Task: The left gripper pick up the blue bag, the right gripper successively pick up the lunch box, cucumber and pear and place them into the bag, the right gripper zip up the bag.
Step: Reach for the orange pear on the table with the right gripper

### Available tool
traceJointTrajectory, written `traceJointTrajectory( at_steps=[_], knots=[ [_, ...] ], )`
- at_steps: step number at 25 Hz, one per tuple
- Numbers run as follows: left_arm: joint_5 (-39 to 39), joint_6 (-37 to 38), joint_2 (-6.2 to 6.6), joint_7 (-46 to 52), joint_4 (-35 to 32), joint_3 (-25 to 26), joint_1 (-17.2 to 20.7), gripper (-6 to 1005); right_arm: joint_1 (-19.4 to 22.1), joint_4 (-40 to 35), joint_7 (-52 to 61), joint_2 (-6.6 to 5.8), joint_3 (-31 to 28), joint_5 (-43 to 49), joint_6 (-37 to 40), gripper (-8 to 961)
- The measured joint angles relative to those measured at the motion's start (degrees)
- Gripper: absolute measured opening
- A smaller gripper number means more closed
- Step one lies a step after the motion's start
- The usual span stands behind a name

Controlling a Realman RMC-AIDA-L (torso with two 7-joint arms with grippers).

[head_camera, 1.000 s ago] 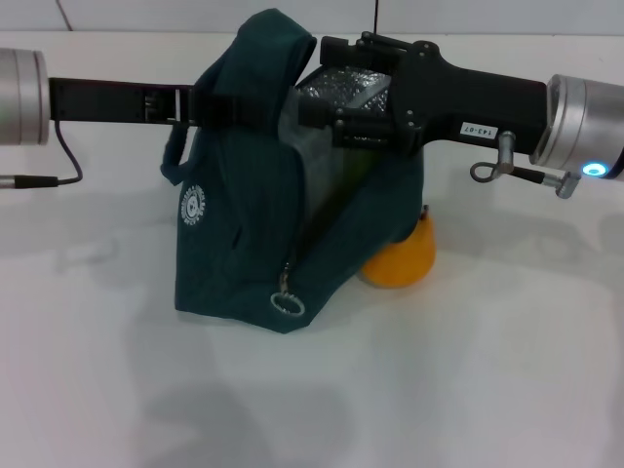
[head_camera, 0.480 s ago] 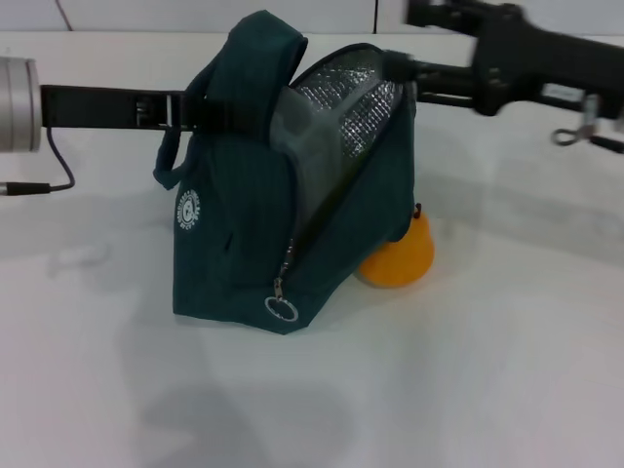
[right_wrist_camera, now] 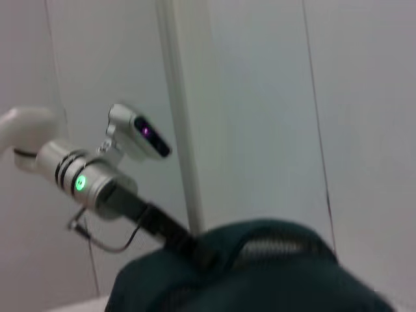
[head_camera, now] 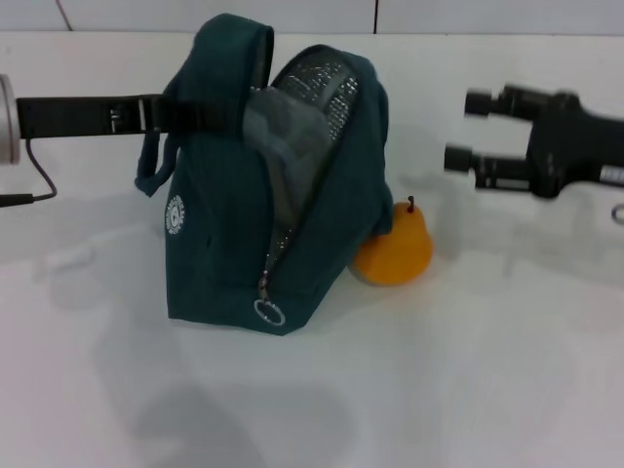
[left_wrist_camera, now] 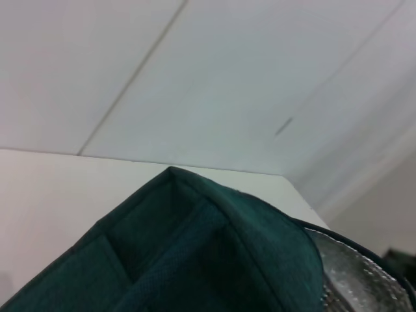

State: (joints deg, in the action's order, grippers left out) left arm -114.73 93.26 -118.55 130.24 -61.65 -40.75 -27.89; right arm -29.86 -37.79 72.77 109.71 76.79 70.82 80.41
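Blue bag stands unzipped mid-desk, pear tucked against its right side, left gripper clamped on the bag's top handle, right gripper hanging apart, jaws spread, nothing between them.

A bare test room or lab: a plain white counter runs back to blank white wall panels with thin seams, and a robot arm with a glowing green light reaches across it.
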Motion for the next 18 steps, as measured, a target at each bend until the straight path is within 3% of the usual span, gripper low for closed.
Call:
traceJointTrajectory(
  at_steps=[2, 8, 18],
  knots=[
    [-0.02, -0.98, 0.21, -0.76, 1.56, 0.02, 0.13, 44, 1.37, 0.03, -1.47, 1.27, -0.06, 2.03, -0.39, 772],
    [-0.09, -2.60, 0.32, -1.65, 2.54, 0.06, 0.72, 44, 2.18, 1.48, -4.87, 3.44, -0.10, 2.92, -2.99, 770],
    [-0.14, -6.14, 0.35, -2.98, 4.37, 0.06, 1.23, 45, 1.59, 5.11, -9.23, 5.27, -0.03, 3.67, -5.94, 768]
  ],
)
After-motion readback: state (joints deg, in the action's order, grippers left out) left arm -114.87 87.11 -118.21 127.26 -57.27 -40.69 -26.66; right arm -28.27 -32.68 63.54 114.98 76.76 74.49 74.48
